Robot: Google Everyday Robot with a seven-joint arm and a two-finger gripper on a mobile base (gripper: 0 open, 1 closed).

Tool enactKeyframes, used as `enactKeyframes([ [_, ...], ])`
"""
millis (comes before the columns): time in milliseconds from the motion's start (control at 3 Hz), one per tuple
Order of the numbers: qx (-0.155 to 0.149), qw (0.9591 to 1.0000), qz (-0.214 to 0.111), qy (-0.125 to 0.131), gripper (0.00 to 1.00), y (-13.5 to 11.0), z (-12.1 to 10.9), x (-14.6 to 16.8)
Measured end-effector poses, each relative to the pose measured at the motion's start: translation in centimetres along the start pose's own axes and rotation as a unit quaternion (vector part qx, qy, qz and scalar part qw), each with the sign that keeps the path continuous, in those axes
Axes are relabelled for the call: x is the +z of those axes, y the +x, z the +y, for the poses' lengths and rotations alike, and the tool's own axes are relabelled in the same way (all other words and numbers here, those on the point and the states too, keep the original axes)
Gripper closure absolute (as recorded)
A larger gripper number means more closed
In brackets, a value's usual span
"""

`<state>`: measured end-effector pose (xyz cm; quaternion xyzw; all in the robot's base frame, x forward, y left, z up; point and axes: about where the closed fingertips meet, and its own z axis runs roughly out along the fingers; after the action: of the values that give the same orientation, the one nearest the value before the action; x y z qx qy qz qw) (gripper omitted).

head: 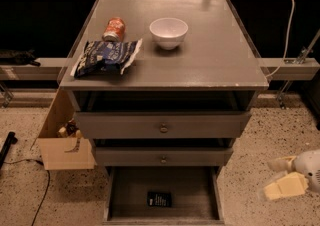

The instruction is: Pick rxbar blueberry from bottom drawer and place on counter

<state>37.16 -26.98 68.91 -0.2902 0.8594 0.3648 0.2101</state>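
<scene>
The rxbar blueberry [159,199] is a small dark flat bar with pale print, lying on the floor of the open bottom drawer [125,190], near its front middle. Above the cabinet's two knobbed drawers spreads the grey counter [215,55]. My gripper [281,176] hangs at the lower right edge of the view, over the speckled floor, well right of the drawer and apart from the bar. Its pale yellow fingers [286,186] are spread with nothing between them.
On the counter sit a white bowl [168,32], a red can [114,29] lying on its side and a blue-and-white chip bag [106,57]. An open cardboard box [65,145] stands left of the cabinet. A cable [30,192] runs on the floor at left.
</scene>
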Motion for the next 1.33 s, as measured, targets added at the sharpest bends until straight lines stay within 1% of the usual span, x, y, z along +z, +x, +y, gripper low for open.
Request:
enactKeyframes([
  [333,0.023,0.999,-0.017,0.035,0.0,2.0,-0.2,6.0],
  [667,0.023,0.999,-0.017,0.035,0.0,2.0,-0.2,6.0],
  [1000,0.031,0.9989,-0.021,0.029,0.0,2.1,-1.0,7.8],
  [1333,0.012,0.9992,-0.031,0.021,0.0,1.3,-2.4,10.5],
])
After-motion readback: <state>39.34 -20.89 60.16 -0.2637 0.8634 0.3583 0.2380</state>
